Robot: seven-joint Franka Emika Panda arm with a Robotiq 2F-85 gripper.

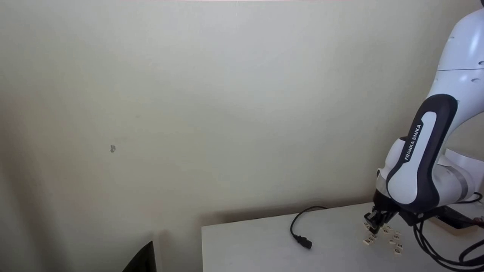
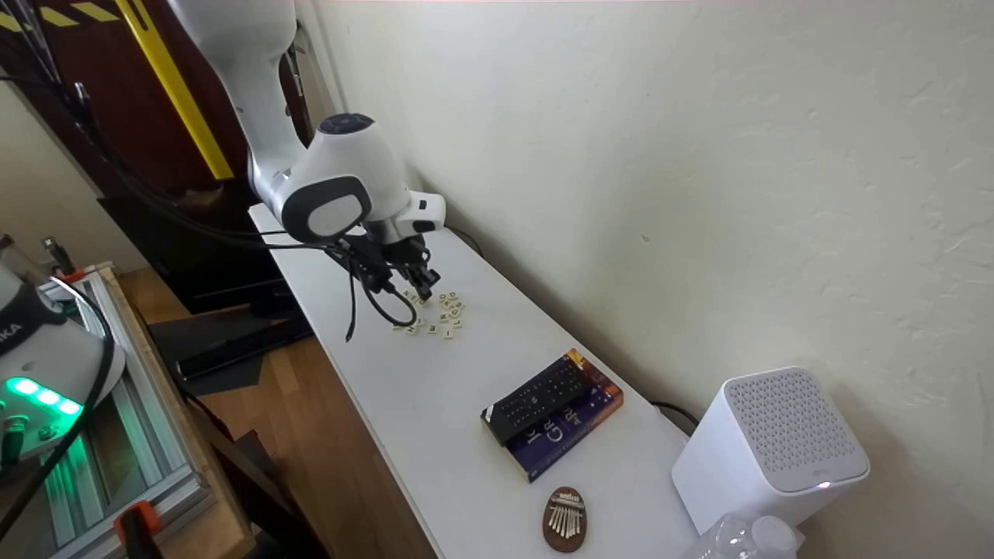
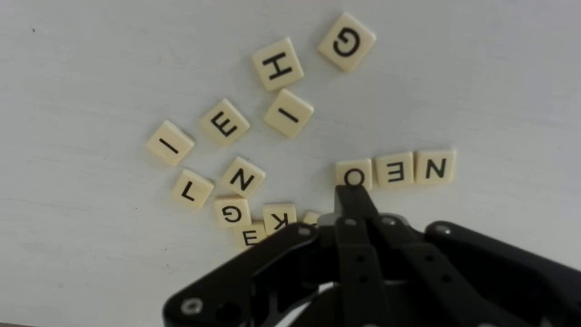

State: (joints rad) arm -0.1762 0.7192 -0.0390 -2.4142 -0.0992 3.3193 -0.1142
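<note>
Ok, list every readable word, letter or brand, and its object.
"FRANKA EMIKA": white-and-black robot arm
"KA", cut off: second white robot arm
"NEO", upside down in wrist view: row of three square cream tiles
"G", "H", "I", "E", "I", "L", "N", "G", "K", "E": ten other square cream tiles
Too small, blurred or covered: remaining tiles, keys on black rectangular remote, logo on white boxy device, title on purple book

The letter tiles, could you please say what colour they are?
The letter tiles are cream, printed in black; clearest in wrist view.
</note>
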